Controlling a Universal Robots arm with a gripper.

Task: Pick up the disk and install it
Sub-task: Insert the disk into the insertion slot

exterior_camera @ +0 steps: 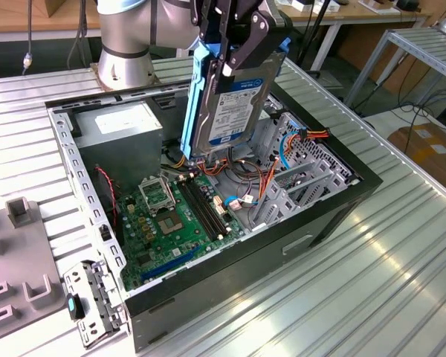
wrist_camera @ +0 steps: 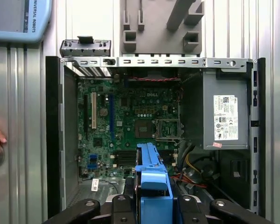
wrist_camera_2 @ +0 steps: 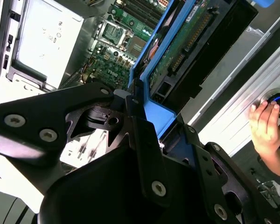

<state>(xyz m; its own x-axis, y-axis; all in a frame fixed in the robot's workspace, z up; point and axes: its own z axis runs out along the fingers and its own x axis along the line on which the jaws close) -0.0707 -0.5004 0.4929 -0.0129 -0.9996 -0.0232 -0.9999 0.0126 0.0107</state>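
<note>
Just below the claw (exterior_camera: 232, 58), which is clamped on its blue-railed top edge, the disk (exterior_camera: 234, 111) hangs upright over the open computer case (exterior_camera: 334, 212), mid-carry, and seating it probably calls for squaring its rails with the half-hidden drive bay (exterior_camera: 301, 167) lower down.

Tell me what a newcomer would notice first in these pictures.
The disk, upright in its blue rails, hangs clamped in the end effector above the open computer case. Below it lies the green motherboard, and a person's hand sits off to one side of the case.
</note>
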